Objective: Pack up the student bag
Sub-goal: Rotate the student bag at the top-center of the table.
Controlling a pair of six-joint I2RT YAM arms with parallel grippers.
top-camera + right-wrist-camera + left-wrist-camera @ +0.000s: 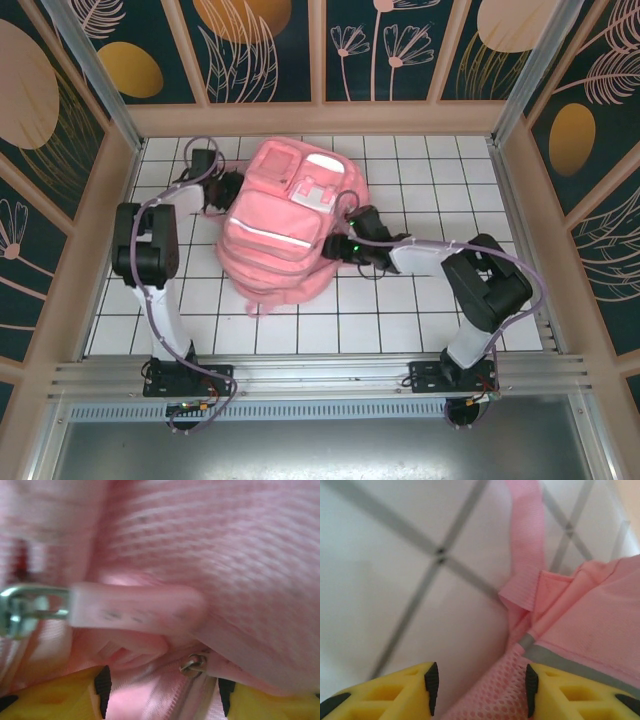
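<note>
The student bag (pixel 285 230), a big soft pink backpack with silvery strips, lies flat in the middle of the white tiled table (pixel 420 310). My left gripper (pixel 226 192) is at the bag's left edge. In the left wrist view this gripper (pixel 480 690) stands open, with pink mesh (pixel 495 692) lying between the jaws near the right pad and a pink strap (pixel 525 545) ahead. My right gripper (pixel 343 243) presses against the bag's right side. Up close it (pixel 162 692) is open around pink zip tape, with a metal zip slider (pixel 194 664) just ahead and a pink pull tab (pixel 140 610) above.
Wooden-framed patterned walls (pixel 320 110) enclose the table on three sides. A grey reflective strip (pixel 570 662) runs along the bag's seam by my left gripper's right finger. Bare tiles lie in front of the bag and to the right of it.
</note>
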